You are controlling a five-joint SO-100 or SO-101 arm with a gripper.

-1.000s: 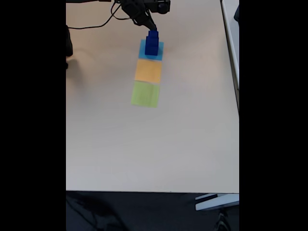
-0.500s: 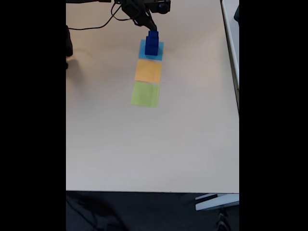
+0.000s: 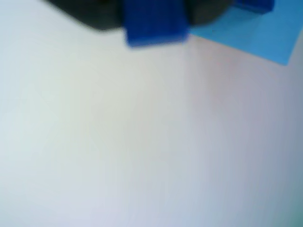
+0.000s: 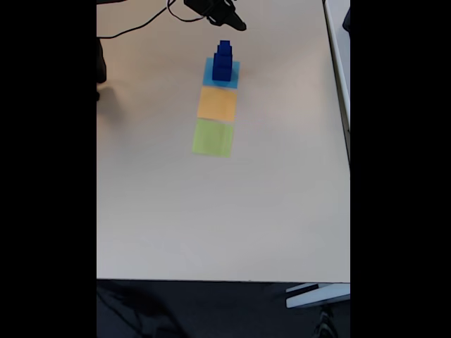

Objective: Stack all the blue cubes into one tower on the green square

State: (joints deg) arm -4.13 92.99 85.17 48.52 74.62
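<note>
A stepped tower [image 4: 223, 60] of blue cubes stands on the light-blue square [image 4: 221, 73], just below the gripper [image 4: 238, 25] in the fixed view, with clear worktop [image 4: 211, 211] between them. The green square [image 4: 213, 137] lies bare, farthest from the gripper, beyond the orange square [image 4: 217, 103]; the three flat patches run in a line away from it.

In the wrist view a blurred blue cube [image 3: 154, 21] sits against the dark gripper body at the top edge, and a corner of the light-blue square [image 3: 255, 35] shows to its right. The gripper is closed on that cube and holding it.

The cubes look like small, rigid, hard-edged blocks, probably light plastic or painted wood, with smooth flat faces. Judged from that, they should not deform but could slip or topple if nudged. The safest hold is likely across two opposite side faces of the top cube, low enough to stay square, lifting straight up.

The squares read as thin matte paper or card; the worktop is pale, smooth and plain.
</note>
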